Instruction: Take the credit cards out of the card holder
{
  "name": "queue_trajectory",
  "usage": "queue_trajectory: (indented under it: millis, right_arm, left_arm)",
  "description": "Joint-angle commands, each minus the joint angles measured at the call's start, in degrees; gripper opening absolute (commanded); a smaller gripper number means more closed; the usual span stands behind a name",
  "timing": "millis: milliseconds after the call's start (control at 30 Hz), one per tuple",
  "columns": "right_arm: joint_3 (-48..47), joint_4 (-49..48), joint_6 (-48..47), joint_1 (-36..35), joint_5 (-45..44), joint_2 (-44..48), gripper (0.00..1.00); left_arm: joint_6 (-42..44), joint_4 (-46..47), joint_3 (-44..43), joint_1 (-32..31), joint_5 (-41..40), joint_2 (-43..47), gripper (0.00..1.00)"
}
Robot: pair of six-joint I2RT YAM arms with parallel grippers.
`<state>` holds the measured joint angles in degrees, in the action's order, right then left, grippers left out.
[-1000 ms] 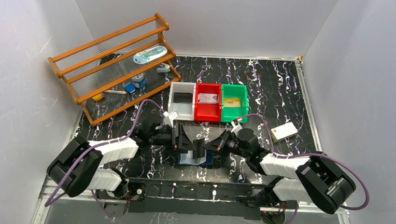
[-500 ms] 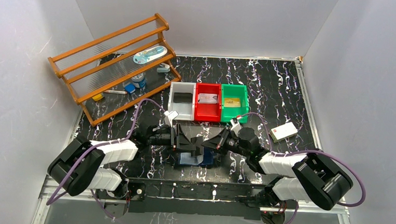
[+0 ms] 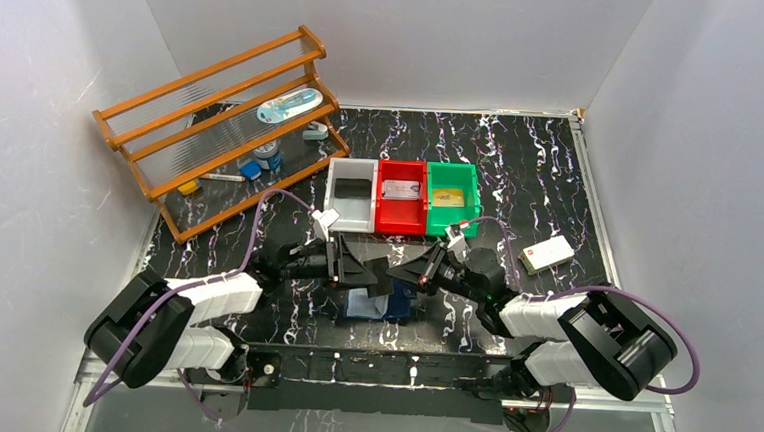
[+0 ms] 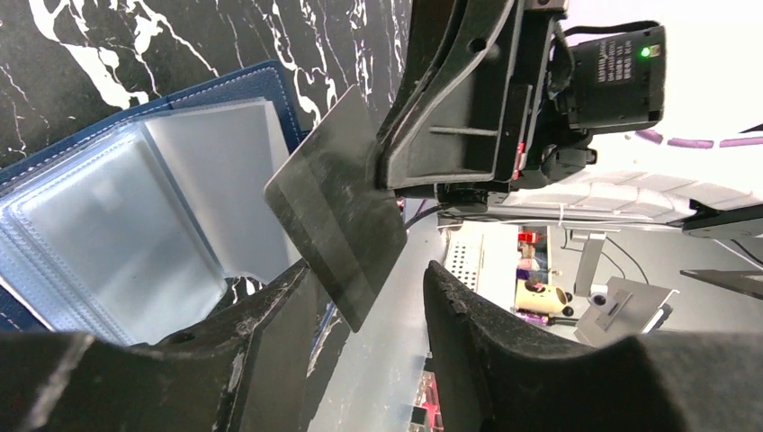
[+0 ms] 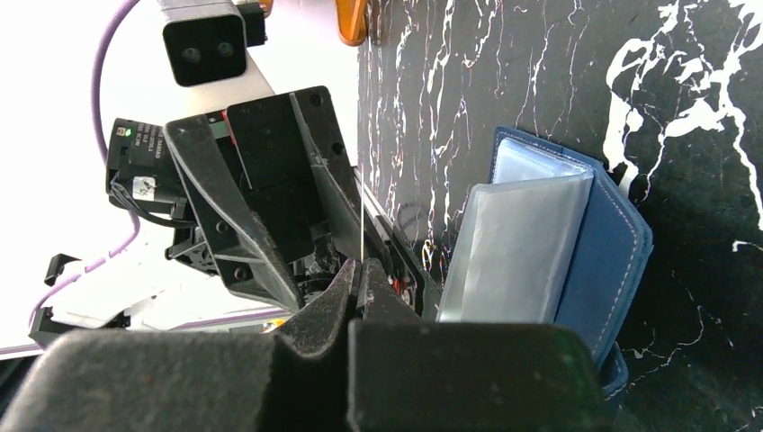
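The right claw (image 4: 393, 184) is clamped hard on 1 edge of a thin, dark-grey plastic credit card (image 4: 335, 236), holding it clear of the black, white-veined counter (image 4: 108, 45). The left claw (image 4: 367, 279) stands half-wide, its 2 fingers (image 4: 270, 324) straddling the card's free end without visibly pressing it. It reads as a mid-air handover, and that is where the trouble sits. The card hangs tilted across the gap, so 1 finger may meet it first and lever it out of the right claw's thin bite. If the right claw lets go before the left has a real hold, the card drops.

Straight below lies the small navy bifold card holder (image 4: 256, 81), spread open with its clear pockets up, so a dropped card could land on it or slide under a flap. Further off, the white bin (image 3: 332, 188), red bin (image 3: 399, 217) and green bin (image 3: 450, 220) each show 1 card.
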<state>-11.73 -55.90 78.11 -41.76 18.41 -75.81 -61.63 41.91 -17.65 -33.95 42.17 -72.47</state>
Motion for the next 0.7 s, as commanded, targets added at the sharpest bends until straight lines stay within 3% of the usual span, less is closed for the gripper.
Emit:
queue_trajectory:
  millis: [0, 100, 433, 667]
  right_arm:
    - [-0.3, -3.7, 0.0, -0.3, 1.6, 0.8, 0.0]
    - [0.1, -2.8, -0.1, -0.3, 0.4, 2.1, 0.0]
    - [0.0, -7.4, 0.5, -0.3, 2.4, 1.2, 0.0]
    - [-0.2, -10.3, 1.3, -0.3, 3.1, -0.8, 0.0]
  left_arm:
    - [-1.2, 2.3, 0.1, -0.1, -3.2, 3.4, 0.47]
    - [-0.1, -2.2, 0.2, -0.2, -5.6, 4.9, 0.49]
    - [-4.4, 6.4, -0.4, -0.2, -4.1, 3.2, 0.4]
    - [-4.6, 7.0, -0.4, -0.2, -4.4, 5.2, 0.21]
